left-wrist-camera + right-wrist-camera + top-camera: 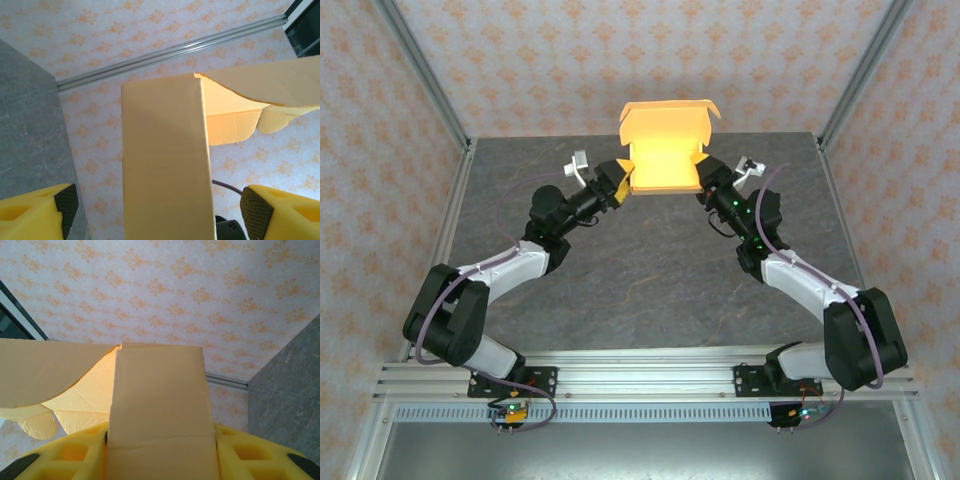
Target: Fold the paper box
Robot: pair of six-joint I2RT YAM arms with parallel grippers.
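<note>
Patterned walls (520,60), grey desk (650,280); paper box (665,150) held open near the far edge.
Right hand (708,180) pinched one side panel, apparently steadying it; left hand (618,186) gaped wide around the opposite panel, not gripping.

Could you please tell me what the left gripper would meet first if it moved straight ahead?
Probably the tan-orange thin cardboard paper box: its side panel stands between the left gripper's open yellow fingers, depth unclear.
</note>
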